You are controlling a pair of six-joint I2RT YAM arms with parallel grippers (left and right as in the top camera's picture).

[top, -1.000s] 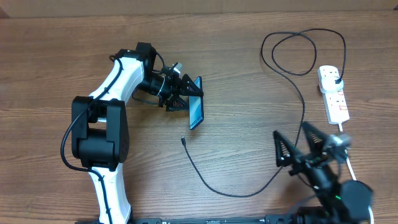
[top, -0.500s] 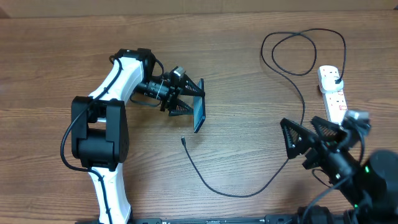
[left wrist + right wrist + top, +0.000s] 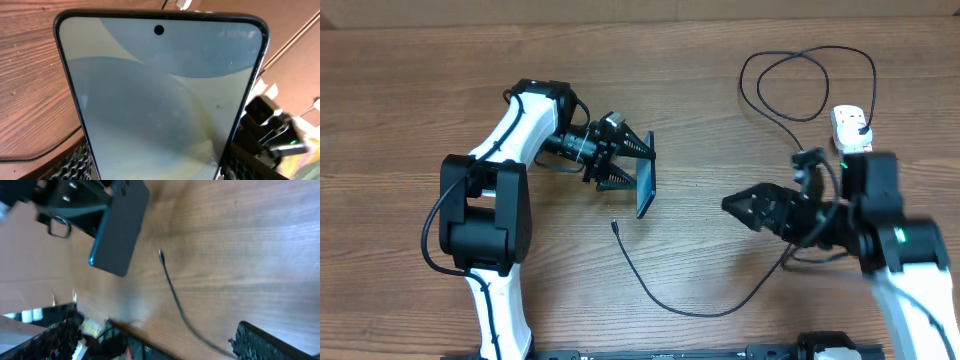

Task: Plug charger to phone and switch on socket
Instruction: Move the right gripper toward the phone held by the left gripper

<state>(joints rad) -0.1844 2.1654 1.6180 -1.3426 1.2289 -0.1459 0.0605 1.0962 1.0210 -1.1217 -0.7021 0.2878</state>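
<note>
My left gripper (image 3: 632, 168) is shut on the phone (image 3: 645, 188) and holds it on edge above the table. In the left wrist view the phone's pale blue screen (image 3: 160, 90) fills the space between the fingers (image 3: 155, 170). The charger's connector tip (image 3: 614, 226) lies on the wood just below the phone. Its black cable (image 3: 690, 312) curves right and loops up to the plug (image 3: 861, 127) in the white socket (image 3: 846, 117). My right gripper (image 3: 728, 205) is open and empty, right of the phone. The right wrist view shows its spread fingers (image 3: 155, 330), the phone's dark back (image 3: 120, 230) and the tip (image 3: 161, 254).
My right arm (image 3: 880, 225) covers the lower part of the socket and some cable. A loop of black cable (image 3: 800, 80) lies at the back right. The left arm (image 3: 485, 210) stands at the left of the wooden table (image 3: 720, 130).
My right arm has swung left, its gripper now pointing toward the phone. My left gripper has shifted the phone slightly right and turned it more on edge.
</note>
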